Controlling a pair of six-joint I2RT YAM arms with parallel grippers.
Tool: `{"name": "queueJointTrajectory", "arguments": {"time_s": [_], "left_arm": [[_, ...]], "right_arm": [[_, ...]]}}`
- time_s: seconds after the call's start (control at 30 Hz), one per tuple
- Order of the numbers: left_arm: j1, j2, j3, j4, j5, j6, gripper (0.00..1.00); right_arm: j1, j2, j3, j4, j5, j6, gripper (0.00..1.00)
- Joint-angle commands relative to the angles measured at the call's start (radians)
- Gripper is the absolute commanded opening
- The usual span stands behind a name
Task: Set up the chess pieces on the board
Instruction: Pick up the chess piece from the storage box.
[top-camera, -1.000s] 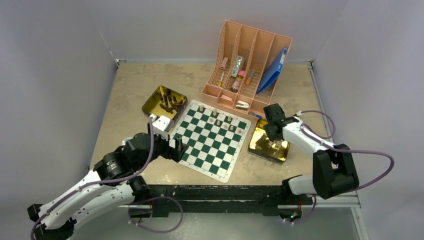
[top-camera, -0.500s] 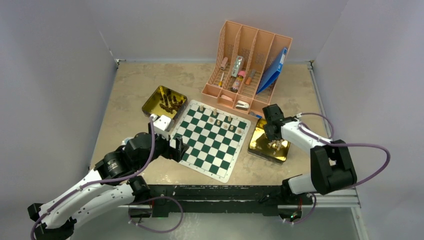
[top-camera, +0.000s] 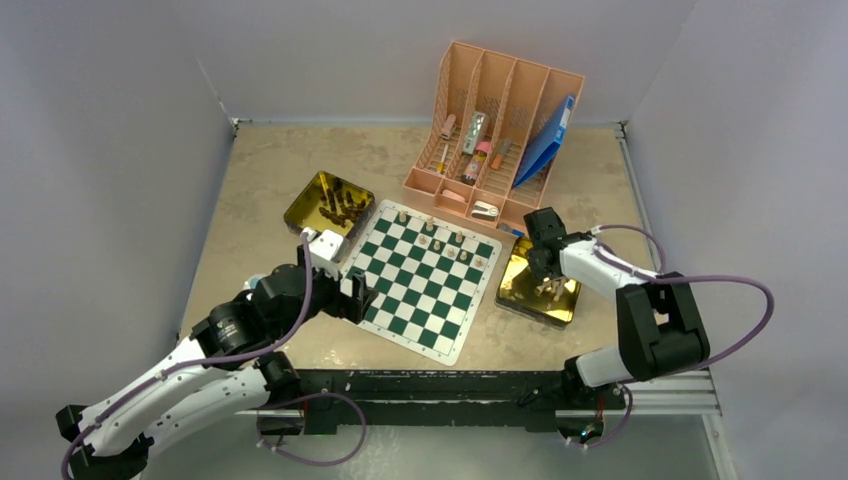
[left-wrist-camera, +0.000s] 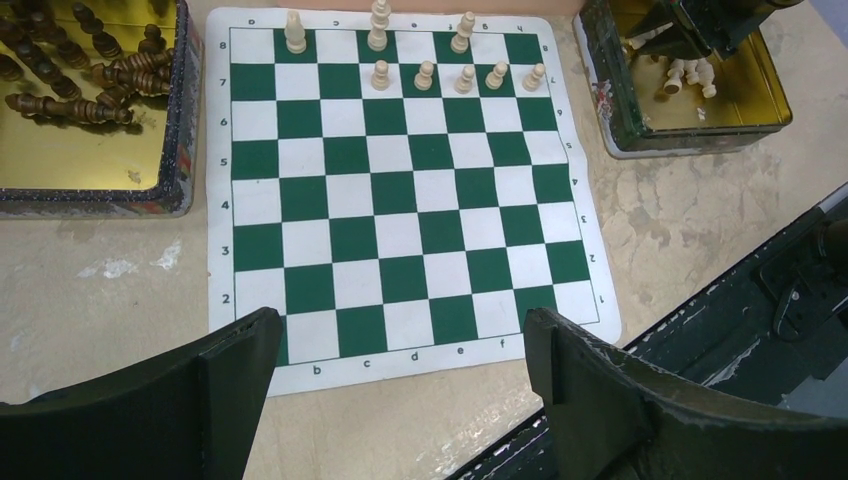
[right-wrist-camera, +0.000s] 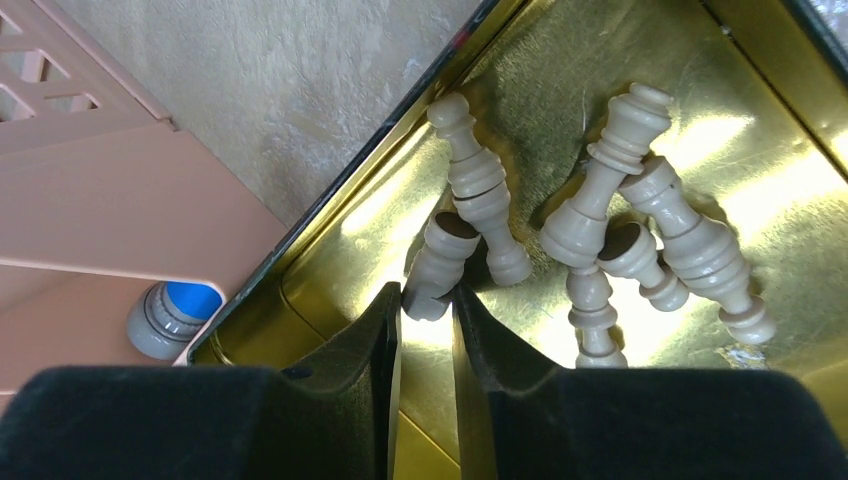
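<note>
Now that the right hand (right-wrist-camera: 425, 310) has narrowed around a pale piece (right-wrist-camera: 437, 262) lying in the gold tin (right-wrist-camera: 780, 120), grip uncertain | left hand (left-wrist-camera: 400, 335) spread apart by the board (left-wrist-camera: 400, 200) | pick-up looks imminent.

The only readable marks are on the board (left-wrist-camera: 215, 130): rank numbers 8 down to 2 run far to near along its left white border, and file letters b, c, d, e, f along the near border. The far-border letters are too small to read.

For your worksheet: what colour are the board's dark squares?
Dark green; the board shows best in left wrist view.
</note>
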Motion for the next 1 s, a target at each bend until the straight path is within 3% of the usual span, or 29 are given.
{"name": "queueJointTrajectory", "arguments": {"time_s": [0.0,0.43,0.57,0.73,0.97], "left_arm": [[-0.006,-0.017,0.042,0.023,-0.007,-0.014,0.91],[-0.006,-0.048,0.000,0.100,0.052,0.020,0.90],[-0.006,-0.035,-0.049,0.205,0.075,0.020,0.90],[-0.007,0.002,-0.068,0.319,0.224,0.197,0.90],[-0.006,0.099,-0.037,0.367,0.452,0.481,0.87]], "right_arm": [[-0.003,-0.062,0.032,-0.073,0.042,-0.013,0.24],[-0.002,-0.159,0.087,-0.098,0.058,-0.164,0.23],[-0.003,-0.198,0.111,-0.088,0.058,-0.249,0.23],[-0.003,-0.237,0.151,-0.089,0.038,-0.355,0.23],[-0.002,-0.327,0.147,0.079,-0.182,-0.639,0.17]]}}
